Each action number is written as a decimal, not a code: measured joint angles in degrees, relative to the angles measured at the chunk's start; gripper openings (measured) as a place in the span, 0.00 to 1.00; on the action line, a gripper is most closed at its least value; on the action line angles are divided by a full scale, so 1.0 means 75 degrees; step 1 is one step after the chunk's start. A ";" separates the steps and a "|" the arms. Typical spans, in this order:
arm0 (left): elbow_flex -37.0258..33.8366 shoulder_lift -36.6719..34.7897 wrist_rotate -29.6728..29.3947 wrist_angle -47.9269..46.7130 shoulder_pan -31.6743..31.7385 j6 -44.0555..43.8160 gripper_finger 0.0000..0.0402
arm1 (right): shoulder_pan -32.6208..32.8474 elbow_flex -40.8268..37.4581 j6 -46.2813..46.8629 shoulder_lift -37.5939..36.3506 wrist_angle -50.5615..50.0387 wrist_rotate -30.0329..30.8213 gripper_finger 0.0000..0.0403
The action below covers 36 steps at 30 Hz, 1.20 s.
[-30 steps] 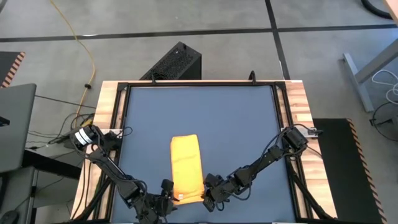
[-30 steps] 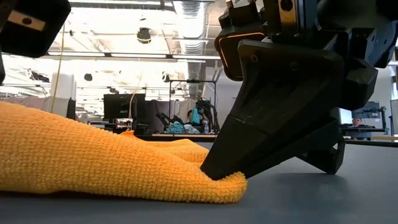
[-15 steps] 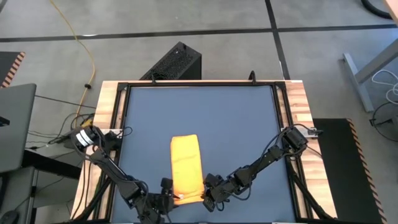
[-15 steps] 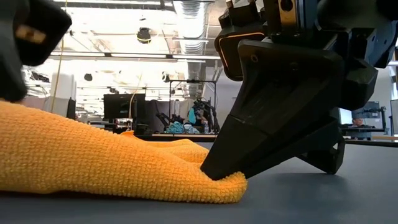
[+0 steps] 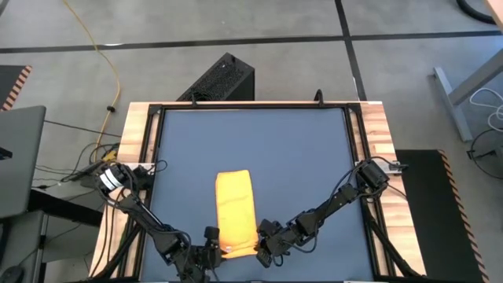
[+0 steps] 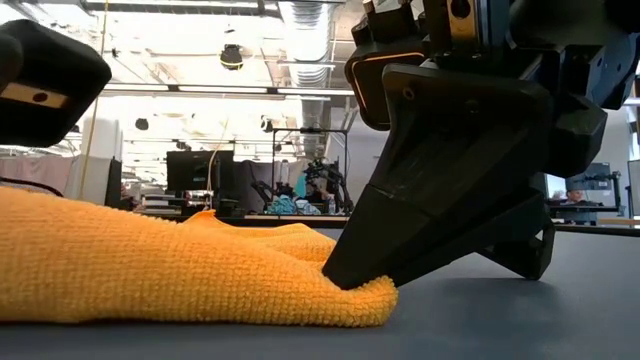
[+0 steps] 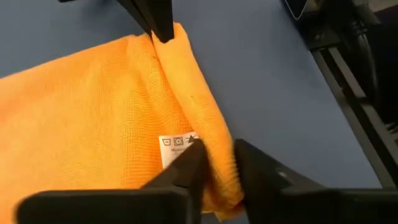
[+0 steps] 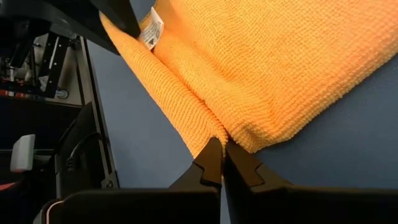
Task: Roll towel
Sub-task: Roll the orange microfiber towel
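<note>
Presently: folded yellow-orange terry towel [image 5: 236, 212] lay on the dark blue table [image 5: 299, 157]; right hand [image 8: 222, 150] clamped its near corner; left hand [image 7: 214, 163], lately shifted, apparently gripped the tagged edge — rolling imminent.

We see the towel [image 5: 236, 212], a bright yellow-orange cloth with a soft looped surface, lying flat on the dark blue table top as a long narrow strip. It sits a little left of the middle, in the near half of the table. Its near end is bunched up into a thick fold, a bit higher than the flat part. We also see a small white tag [image 7: 177, 149] with printed symbols at this near edge.
</note>
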 joint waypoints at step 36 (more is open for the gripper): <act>0.0017 -0.0042 0.4203 -0.0925 0.1402 -0.2574 0.00 | 0.0108 -0.0038 -0.0825 -0.0730 -0.0830 -0.0046 0.21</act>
